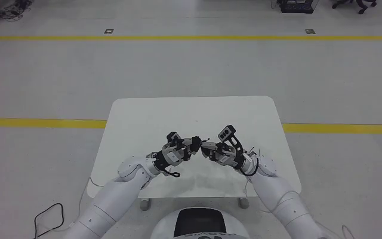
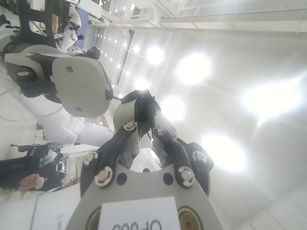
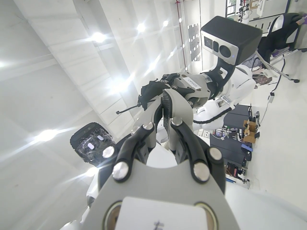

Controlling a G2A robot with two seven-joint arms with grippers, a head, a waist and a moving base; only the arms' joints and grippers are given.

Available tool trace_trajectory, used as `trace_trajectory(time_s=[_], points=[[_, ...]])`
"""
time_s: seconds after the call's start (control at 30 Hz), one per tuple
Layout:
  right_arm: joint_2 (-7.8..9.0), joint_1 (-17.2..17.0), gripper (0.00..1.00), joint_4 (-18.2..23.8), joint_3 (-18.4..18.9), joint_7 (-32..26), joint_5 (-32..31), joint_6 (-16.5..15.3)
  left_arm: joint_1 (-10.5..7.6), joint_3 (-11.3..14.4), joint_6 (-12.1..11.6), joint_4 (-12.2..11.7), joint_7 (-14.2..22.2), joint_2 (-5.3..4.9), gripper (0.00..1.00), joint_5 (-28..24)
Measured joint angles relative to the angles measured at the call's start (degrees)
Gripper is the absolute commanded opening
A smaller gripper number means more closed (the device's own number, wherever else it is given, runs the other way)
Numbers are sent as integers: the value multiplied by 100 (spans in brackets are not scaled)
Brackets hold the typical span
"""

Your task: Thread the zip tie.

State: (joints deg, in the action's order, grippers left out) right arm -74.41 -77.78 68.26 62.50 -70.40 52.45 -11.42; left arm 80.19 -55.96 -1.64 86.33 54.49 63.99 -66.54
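Left gripper (image 2: 144, 107) clamped on zip tie (image 3: 128, 109) above table (image 1: 191, 113) centre. Right gripper (image 3: 163, 101) at its 3 o'clock, pads together, hold unclear. Aligning stage, by my judgement. Next needs free end fed squarely through the head.

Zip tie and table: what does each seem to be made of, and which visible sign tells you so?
Zip tie: probably plastic, black and matt. It is a thin strand with a small block head, and it sticks out nearly straight with nothing under it.
Table: white, smooth and even, with rounded corners. It could be laminate or painted board; the look leaves that open.
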Motion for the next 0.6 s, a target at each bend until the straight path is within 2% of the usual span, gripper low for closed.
trace_trajectory(time_s=[0.6], points=[[-34,116,0,-275,-107,-68,44,28,0,0,0,0,0,0,0,0]])
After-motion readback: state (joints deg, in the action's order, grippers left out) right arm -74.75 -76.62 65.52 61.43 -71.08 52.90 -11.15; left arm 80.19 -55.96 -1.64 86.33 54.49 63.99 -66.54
